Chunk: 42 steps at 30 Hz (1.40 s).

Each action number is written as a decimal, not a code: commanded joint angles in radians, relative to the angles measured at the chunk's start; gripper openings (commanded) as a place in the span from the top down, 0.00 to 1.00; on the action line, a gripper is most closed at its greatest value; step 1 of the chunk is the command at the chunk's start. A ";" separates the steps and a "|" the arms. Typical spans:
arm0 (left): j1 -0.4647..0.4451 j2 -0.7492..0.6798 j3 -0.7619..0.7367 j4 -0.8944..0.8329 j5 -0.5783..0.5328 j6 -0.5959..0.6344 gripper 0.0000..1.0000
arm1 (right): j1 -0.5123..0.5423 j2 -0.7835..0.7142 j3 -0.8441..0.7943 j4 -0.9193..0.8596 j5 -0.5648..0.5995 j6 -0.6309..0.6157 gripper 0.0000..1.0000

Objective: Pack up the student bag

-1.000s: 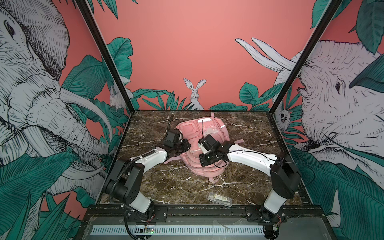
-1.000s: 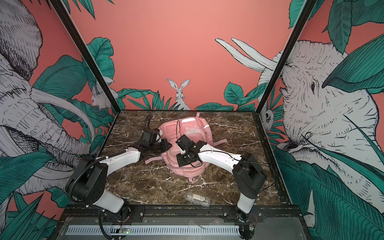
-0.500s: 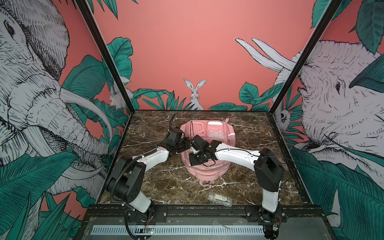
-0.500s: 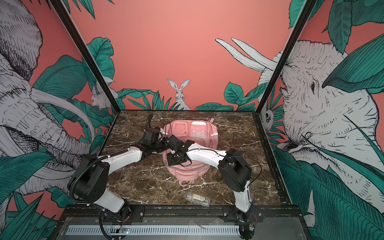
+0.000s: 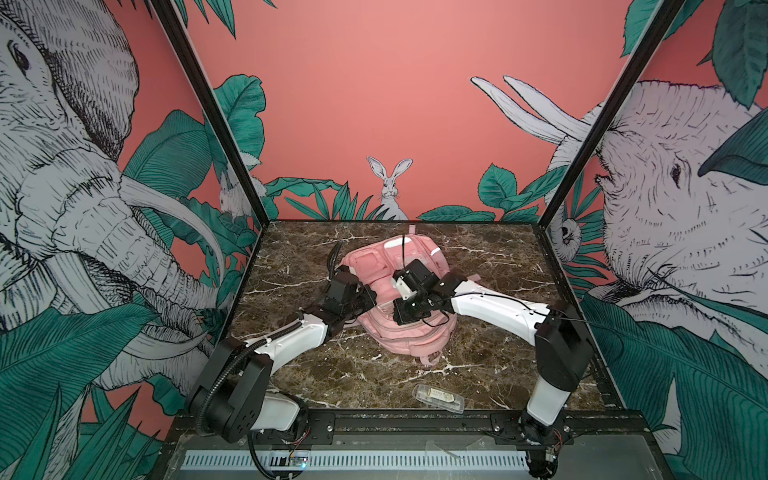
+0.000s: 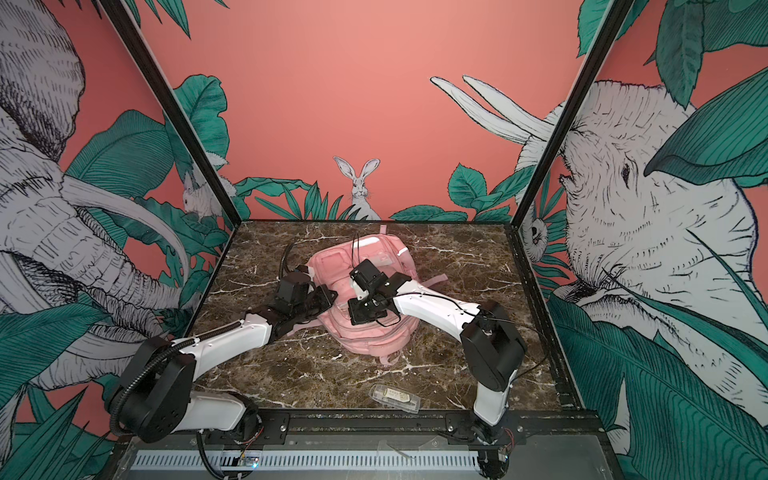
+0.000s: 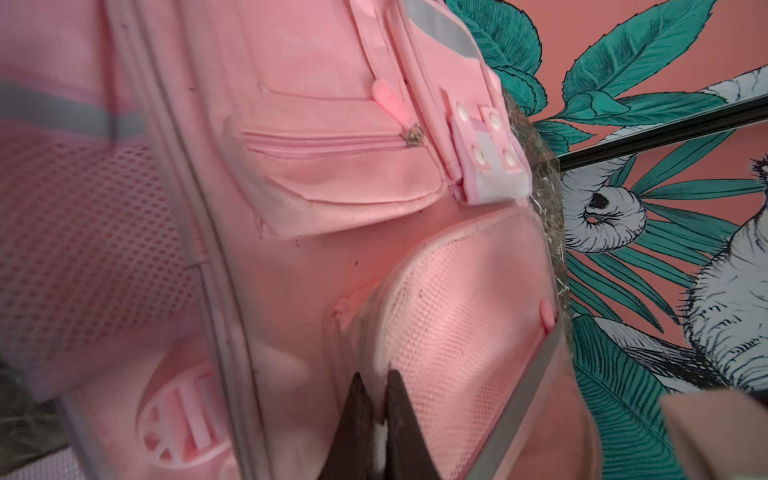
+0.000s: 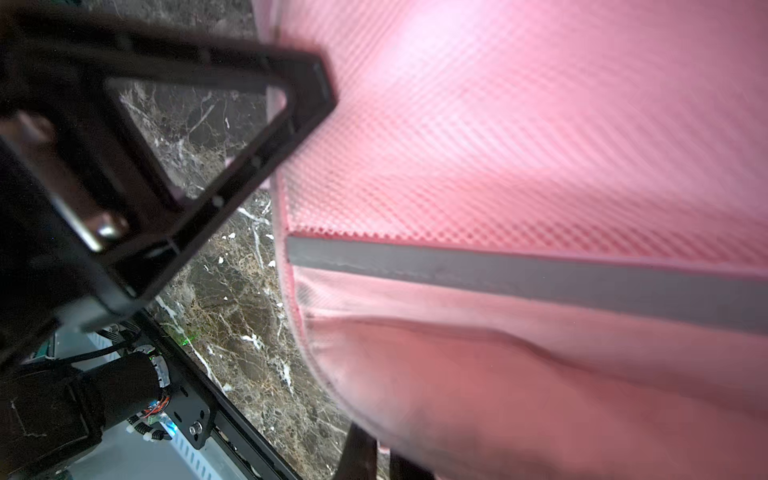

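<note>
The student bag (image 5: 415,338) (image 6: 374,338), a soft pink backpack with silver strips, lies in the middle of the marble table in both top views. My left gripper (image 5: 375,301) (image 6: 332,296) is at the bag's left edge. In the left wrist view this gripper (image 7: 374,380) is shut on a pale fold at the rim of a mesh pocket (image 7: 453,332). My right gripper (image 5: 395,308) (image 6: 350,309) rests on top of the bag, close to the left one. In the right wrist view it (image 8: 382,449) is shut on pink fabric; the bulging bag (image 8: 540,374) hides most of its fingers.
A small clear plastic case (image 5: 438,398) (image 6: 395,398) lies near the table's front edge, right of centre. Loose pink straps (image 5: 471,277) trail off the bag to the left and right. Printed walls close in the table on three sides.
The bag has shifted and changed shape between the two grippers. The right arm's elbow swung left, then back to the right. Both grippers stayed on the bag.
</note>
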<state>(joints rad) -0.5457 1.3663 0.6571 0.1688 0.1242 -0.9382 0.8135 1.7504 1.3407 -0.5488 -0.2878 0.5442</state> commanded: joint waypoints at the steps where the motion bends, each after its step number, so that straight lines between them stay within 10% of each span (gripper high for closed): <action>1: -0.069 0.006 -0.005 -0.023 0.016 -0.022 0.85 | -0.063 -0.049 -0.018 0.008 0.108 -0.072 0.99; 27: -0.206 0.219 0.177 0.094 0.057 -0.066 0.79 | 0.039 0.055 0.032 0.185 0.054 0.112 0.99; 42: -0.100 0.106 0.154 -0.049 0.018 0.045 0.72 | 0.024 0.026 -0.054 0.237 0.106 0.132 0.99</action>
<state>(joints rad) -0.6682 1.5326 0.8185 0.1516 0.0994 -0.9348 0.8410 1.7813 1.2903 -0.4309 -0.1780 0.6563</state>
